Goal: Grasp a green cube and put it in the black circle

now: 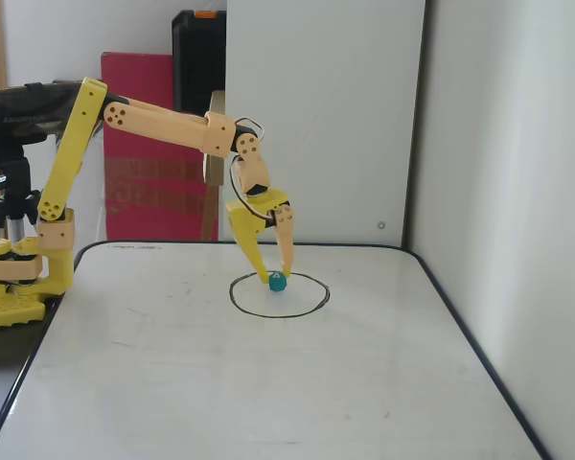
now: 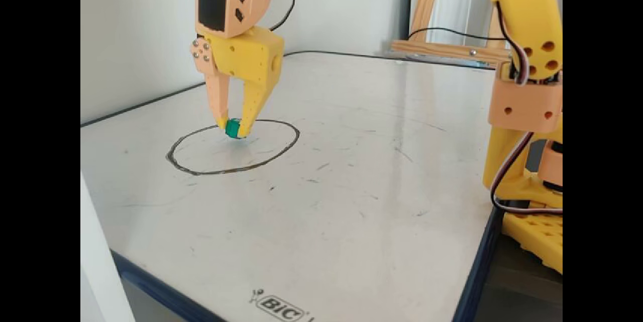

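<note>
The tiny green cube (image 1: pixel 277 283) (image 2: pixel 232 129) sits pinched between the tips of my yellow gripper (image 1: pixel 277 277) (image 2: pixel 233 127), which points straight down and is shut on it. The cube hangs at or just above the whiteboard, inside the black circle (image 1: pixel 279 315) (image 2: pixel 221 173) near its far rim as a fixed view from the front shows it. Whether the cube touches the board I cannot tell. In both fixed views the ring's white inside holds nothing else.
The whiteboard (image 1: pixel 220 383) (image 2: pixel 351 201) has a dark frame and faint pen marks. My arm's yellow base (image 1: pixel 14 278) (image 2: pixel 527 171) stands at one edge. A white wall (image 1: pixel 517 192) runs along one side, with a red box (image 1: pixel 139 144) and a white panel (image 1: pixel 326 115) behind.
</note>
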You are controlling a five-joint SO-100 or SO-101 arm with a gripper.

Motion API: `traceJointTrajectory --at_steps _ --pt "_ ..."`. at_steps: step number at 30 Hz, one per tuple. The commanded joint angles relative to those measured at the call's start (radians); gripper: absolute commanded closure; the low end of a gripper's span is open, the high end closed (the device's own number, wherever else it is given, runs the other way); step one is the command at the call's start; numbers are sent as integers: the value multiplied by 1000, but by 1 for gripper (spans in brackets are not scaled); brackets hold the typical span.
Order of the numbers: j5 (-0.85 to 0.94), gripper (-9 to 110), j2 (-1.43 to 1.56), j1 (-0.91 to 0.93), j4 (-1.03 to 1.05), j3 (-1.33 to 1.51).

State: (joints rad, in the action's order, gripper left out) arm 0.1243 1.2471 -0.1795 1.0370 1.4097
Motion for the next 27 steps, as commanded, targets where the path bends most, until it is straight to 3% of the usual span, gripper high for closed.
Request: traceJointTrajectory --at_steps 1,13,21,27 --pt "6 94 6 -5 -11 -34" --pt "-8 89 60 6 5 -31" --pt "-152 91 483 -3 184 26" --pt "-232 97 962 52 152 282"
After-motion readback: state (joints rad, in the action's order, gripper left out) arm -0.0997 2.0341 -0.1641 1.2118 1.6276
